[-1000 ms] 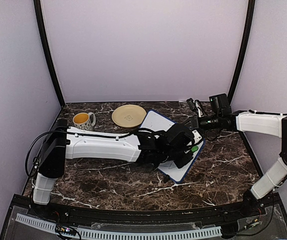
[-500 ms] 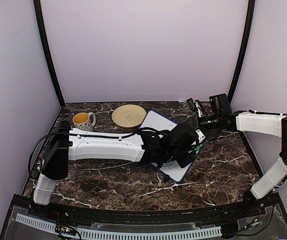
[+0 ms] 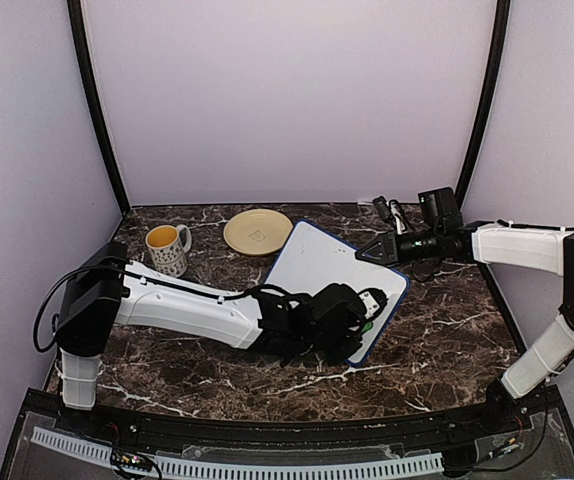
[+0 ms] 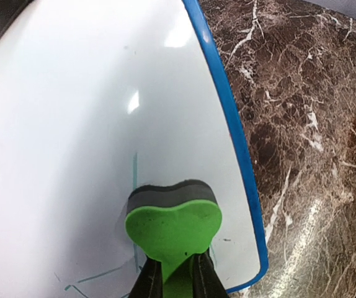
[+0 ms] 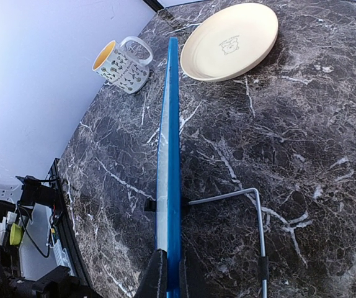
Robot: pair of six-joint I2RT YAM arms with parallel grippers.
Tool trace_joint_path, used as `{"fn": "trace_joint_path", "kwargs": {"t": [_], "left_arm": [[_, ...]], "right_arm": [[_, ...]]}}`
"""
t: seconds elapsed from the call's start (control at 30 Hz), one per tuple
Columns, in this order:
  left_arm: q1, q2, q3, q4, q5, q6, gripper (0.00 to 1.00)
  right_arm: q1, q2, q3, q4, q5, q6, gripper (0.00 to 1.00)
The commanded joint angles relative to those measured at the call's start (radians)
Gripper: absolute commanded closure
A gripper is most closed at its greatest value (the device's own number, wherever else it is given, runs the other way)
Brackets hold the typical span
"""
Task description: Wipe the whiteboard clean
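Sliding back toward its own base, the left arm point(image 3: 197, 305) has dragged the green eraser point(image 4: 173, 226) to the corner of the whiteboard point(image 3: 322, 262) farthest from the yellow plate point(image 3: 257, 231). More bare white shows on the side near the plate than a moment ago.

The whiteboard sits on the worktop point(image 3: 447, 330) just beside the plate, on the side away from the cup point(image 3: 167, 245). The left jaws are clamped on the eraser's green handle, with the grey pad pressed flat on the board so it can rub. Some thin blue-green lines point(image 4: 97, 274) are left right by the eraser, far from the plate, so I think the job is not done yet.

The right arm point(image 3: 517, 245) reaches in from the side of the board away from the plate. Its jaws are pinched together on the blue frame. That is likely to stop the board from sliding while the other arm scrubs. A thin wire stand point(image 5: 258, 230) sticks out behind the board. It may prop the board up a little, but I cannot tell how much.
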Motion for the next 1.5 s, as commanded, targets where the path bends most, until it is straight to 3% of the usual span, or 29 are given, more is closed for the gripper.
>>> {"fn": "trace_joint_path", "kwargs": {"t": [0.0, 0.7, 1.2, 1.47], "left_arm": [[0.019, 0.039, -0.103, -0.078, -0.018, -0.023, 1.0], [0.081, 0.06, 0.157, 0.01, -0.016, 0.124, 1.0], [0.088, -0.022, -0.2, 0.093, -0.036, 0.048, 1.0], [0.128, -0.041, -0.394, 0.306, -0.042, -0.04, 1.0]], "right_arm": [[0.03, 0.022, -0.011, -0.038, 0.024, -0.004, 1.0], [0.03, 0.019, -0.016, -0.034, 0.021, -0.001, 1.0], [0.03, 0.028, -0.003, -0.04, 0.011, -0.005, 1.0], [0.03, 0.021, -0.004, -0.051, 0.016, -0.015, 1.0]]}}
